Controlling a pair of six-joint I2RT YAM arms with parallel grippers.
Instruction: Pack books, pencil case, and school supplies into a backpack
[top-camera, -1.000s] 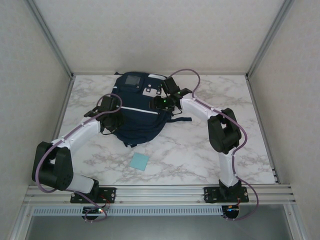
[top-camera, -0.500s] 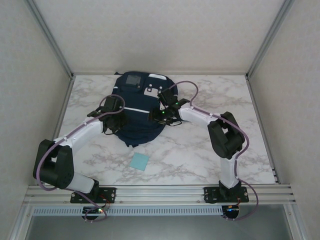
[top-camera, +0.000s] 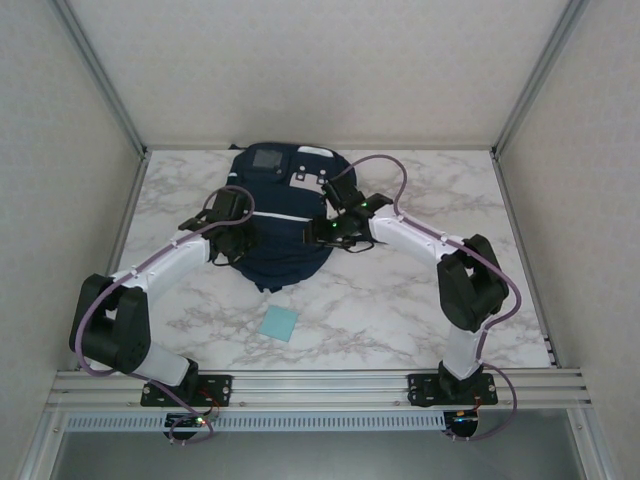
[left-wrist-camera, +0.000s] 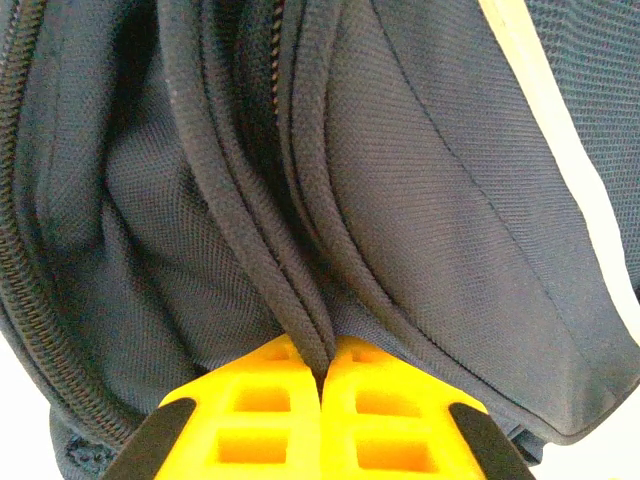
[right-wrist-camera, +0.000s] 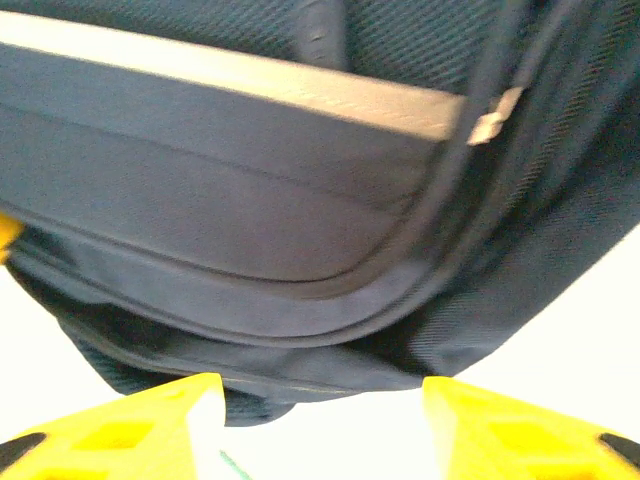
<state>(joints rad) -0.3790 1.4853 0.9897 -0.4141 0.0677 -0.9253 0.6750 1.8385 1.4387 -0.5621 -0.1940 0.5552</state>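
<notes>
Navy fabric first: the backpack (top-camera: 280, 250) lies on the far half of the bench (top-camera: 390, 310), left of centre, with its grey patch at the far end and its narrow end pointing near

- Left hand (left-wrist-camera: 322, 375): clenched on a piped seam at the bag's left side. Your wrist view shows the cord pinched tight between the yellow fingers. Judgement: you hold this fold to anchor the bag, or to lift one lip, so the other arm has something to work against
- Right hand (right-wrist-camera: 320, 410): fingers apart, grasping nothing. It sits low at the bag's right edge, about level with the white stripe, with pale bench showing between the fingers. Judgement: it is placed to take the opposite lip or tuck in fabric. Cannot tell from here whether the zip on that side is open
- Light-blue square pad (top-camera: 279, 323): flat on the bench, just near of the bag's narrow end, apart from it and from both hands. Not yet packed

Against a second ago:
- The right hand has come nearer along the bag's right side, from beside the white tabs to the stripe, and its elbow has swung out right and near
- The left hand has edged slightly far and right, still clenched
- The bag's outline has barely changed and the pad has not moved
</notes>
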